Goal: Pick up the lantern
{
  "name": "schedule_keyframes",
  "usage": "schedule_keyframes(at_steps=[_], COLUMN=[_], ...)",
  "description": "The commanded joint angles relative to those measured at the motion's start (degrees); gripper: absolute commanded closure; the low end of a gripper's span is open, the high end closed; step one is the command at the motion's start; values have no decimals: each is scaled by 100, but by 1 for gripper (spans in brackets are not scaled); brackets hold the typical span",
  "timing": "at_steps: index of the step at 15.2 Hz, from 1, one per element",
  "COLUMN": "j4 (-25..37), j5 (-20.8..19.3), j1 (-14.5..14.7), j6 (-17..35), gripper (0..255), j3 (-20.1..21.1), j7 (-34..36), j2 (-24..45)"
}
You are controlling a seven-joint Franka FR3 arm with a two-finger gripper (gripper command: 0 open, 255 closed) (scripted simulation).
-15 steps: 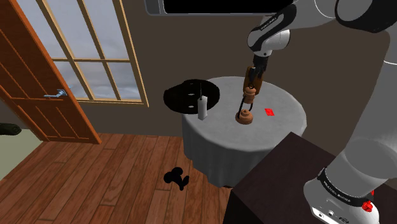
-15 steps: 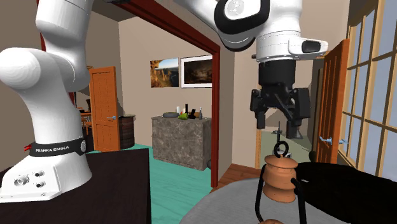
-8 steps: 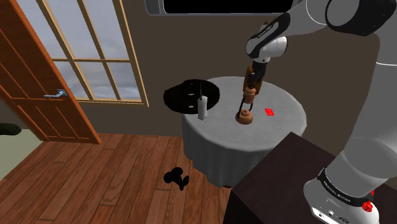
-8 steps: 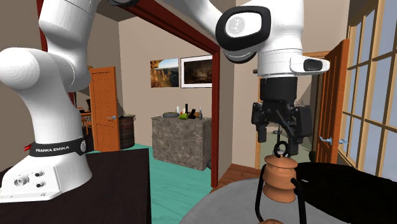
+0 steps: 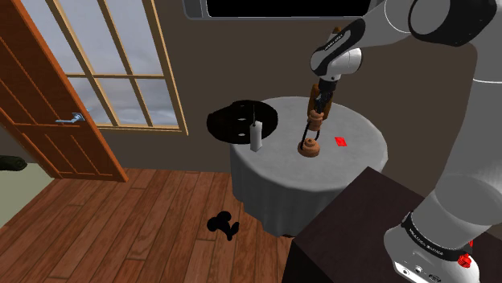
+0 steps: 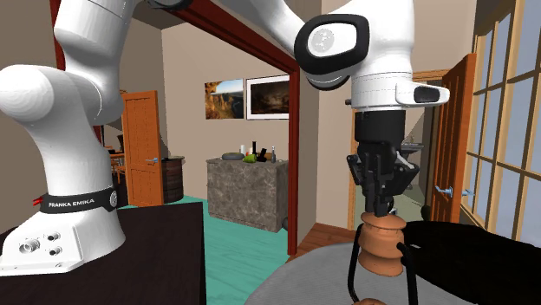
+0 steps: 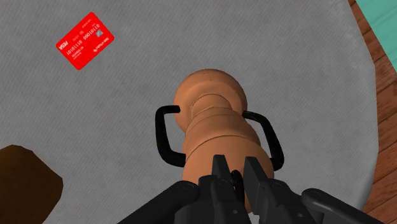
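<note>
A wooden plank floor [image 5: 121,225] lies under a round, grey-clothed table [image 5: 362,157]. An open wooden door [image 5: 48,104] stands beside a tall paned window [image 5: 121,64] in a brown wall [image 5: 201,48]. Two pictures [image 6: 247,97] hang above a stone counter [image 6: 245,192].

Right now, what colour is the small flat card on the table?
Red card with white print; clearest in wrist view.

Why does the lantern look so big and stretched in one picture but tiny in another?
Wrist view: the camera rides on the claw right over the lantern, so its top looms large; shoulder view: the camera stands far off, so it looks small on the round table; second exterior view: close too, cut off by the bottom edge.
</note>
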Motion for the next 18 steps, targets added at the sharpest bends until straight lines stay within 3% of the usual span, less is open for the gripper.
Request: schedule_keyframes(at_steps=[1,4,18], j4=[-2,-4,349], j5=[0,0,-280], j1=[0,5,85], j6=[1,4,-903], gripper=[255,255,255], j3=[0,2,-108], j7=[0,7,199], j2=[2,3,-583])
